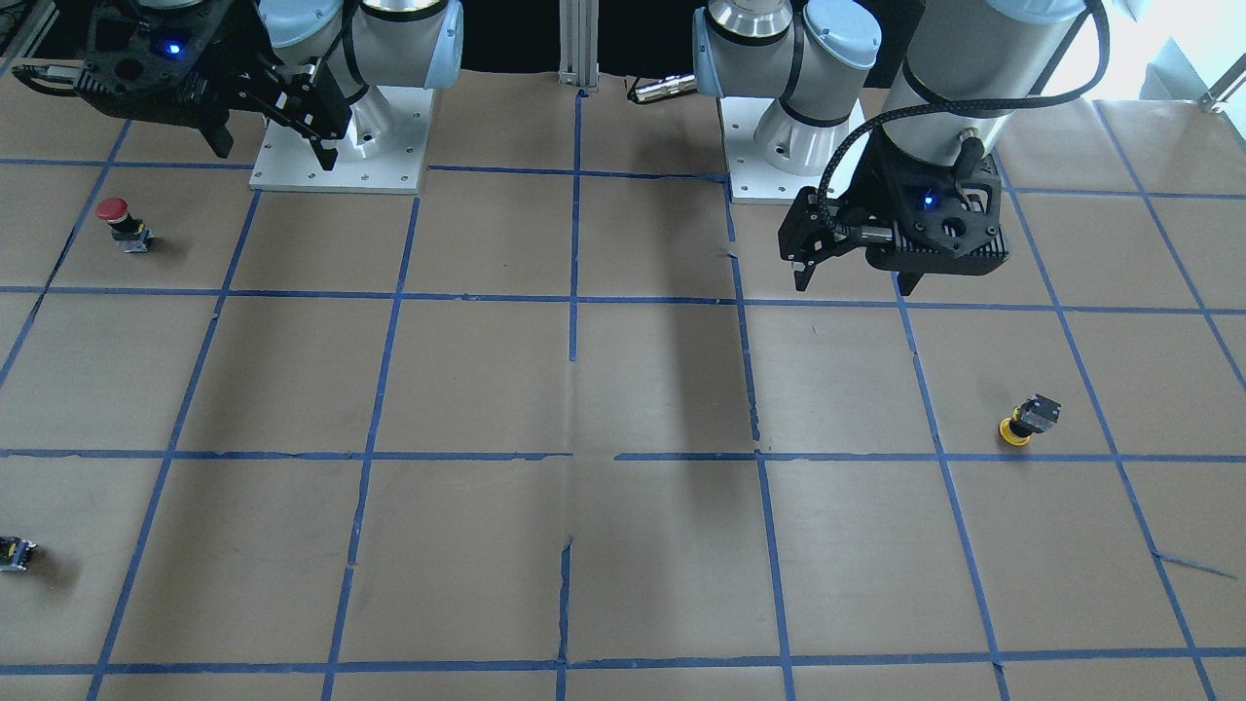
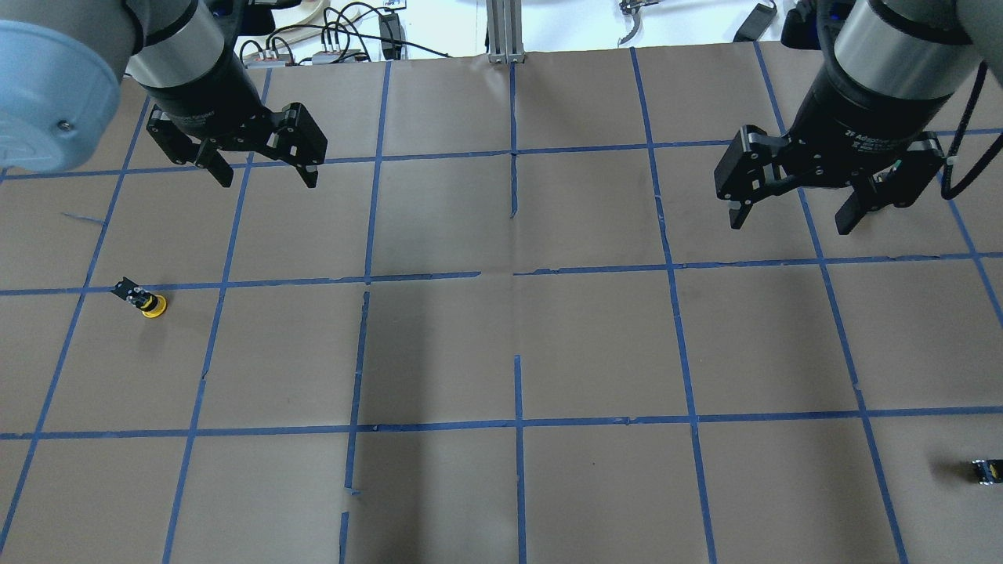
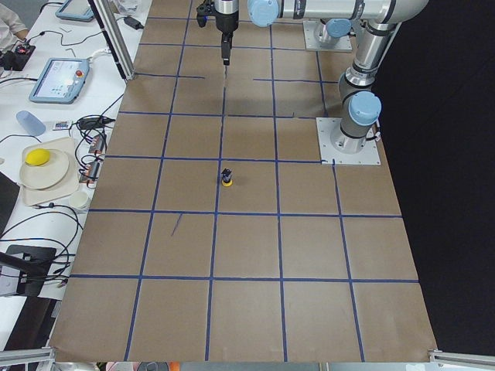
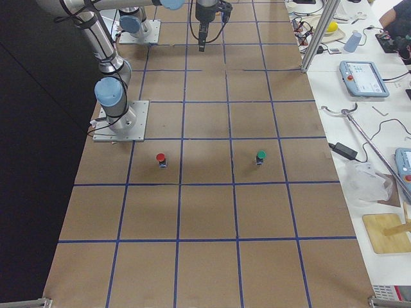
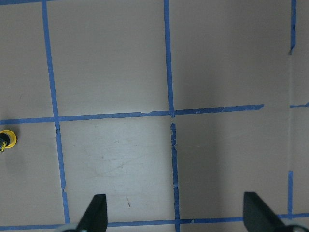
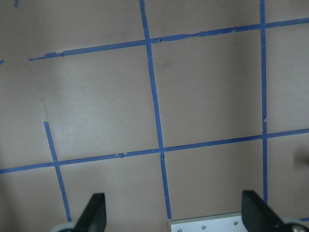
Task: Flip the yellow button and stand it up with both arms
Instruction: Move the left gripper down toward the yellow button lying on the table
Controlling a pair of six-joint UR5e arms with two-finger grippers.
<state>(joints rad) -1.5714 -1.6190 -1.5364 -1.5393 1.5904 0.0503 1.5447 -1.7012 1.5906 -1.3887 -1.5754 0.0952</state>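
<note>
The yellow button (image 1: 1020,422) rests tilted on its yellow cap, with the grey-black base up, on the brown paper at my left side. It also shows in the overhead view (image 2: 146,302), the left side view (image 3: 227,178) and at the left edge of the left wrist view (image 5: 7,139). My left gripper (image 2: 266,178) hangs open and empty above the paper, well behind the button and apart from it; it also shows in the front view (image 1: 857,284). My right gripper (image 2: 791,223) is open and empty above the right half, near its base (image 1: 274,154).
A red-capped button (image 1: 115,219) stands on the right side near the right arm's base plate (image 1: 341,175). A green-capped button (image 4: 260,156) stands past the red one. Blue tape lines grid the paper.
</note>
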